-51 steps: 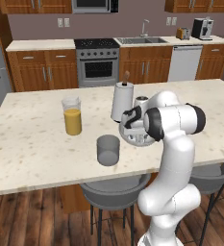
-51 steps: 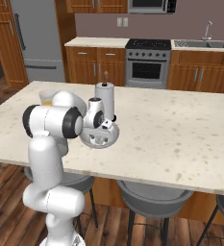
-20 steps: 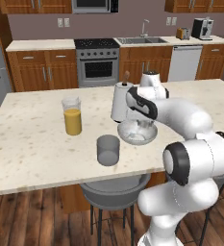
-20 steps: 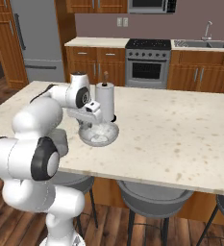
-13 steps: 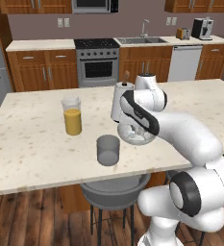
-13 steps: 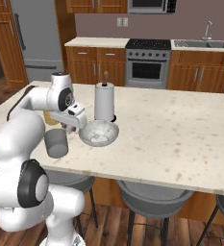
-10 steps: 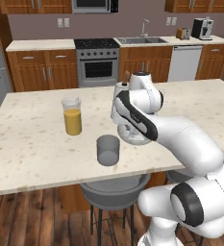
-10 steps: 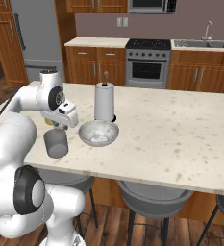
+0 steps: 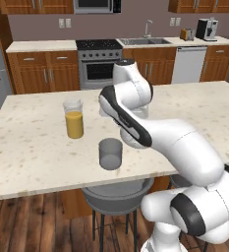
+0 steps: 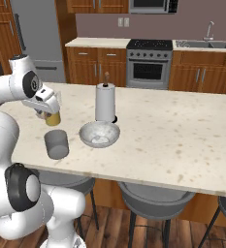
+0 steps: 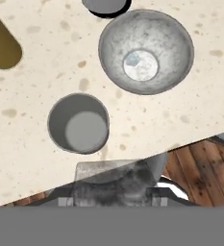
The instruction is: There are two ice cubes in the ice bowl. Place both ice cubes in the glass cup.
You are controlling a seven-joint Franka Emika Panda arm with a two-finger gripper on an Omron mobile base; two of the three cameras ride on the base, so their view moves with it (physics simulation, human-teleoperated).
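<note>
Swinging away from the ice bowl (image 10: 88, 137), the white arm has carried its hand (image 10: 40, 107) sideways along the table (image 10: 182, 140) and now holds it high over the end where the glass cup (image 10: 56, 144) stands. The hand hangs just in front of a taller glass of orange liquid (image 10: 52, 117), fingers pointing down.

Seen from the hand's own camera, a pale grey, translucent block sits between the fingertips. It looks like one ice cube (image 11: 120, 178), gripped with the jaws set narrow around it. The other ice cube (image 11: 132, 60) rests in the flat bottom of the ice bowl, a small whitish speck off centre.

The glass cup is upright and looks empty, its round mouth open to the camera. It lies below the hand but not squarely under it: its mouth sits a little to one side of the held cube and slightly ahead of it. The ice bowl is further off on the opposite side, beside a white paper towel roll on a holder (image 10: 105, 102) with a brown knob.

Judging from this, the hand needs a small sideways shift to bring the cube over the cup's mouth before letting go.
</note>
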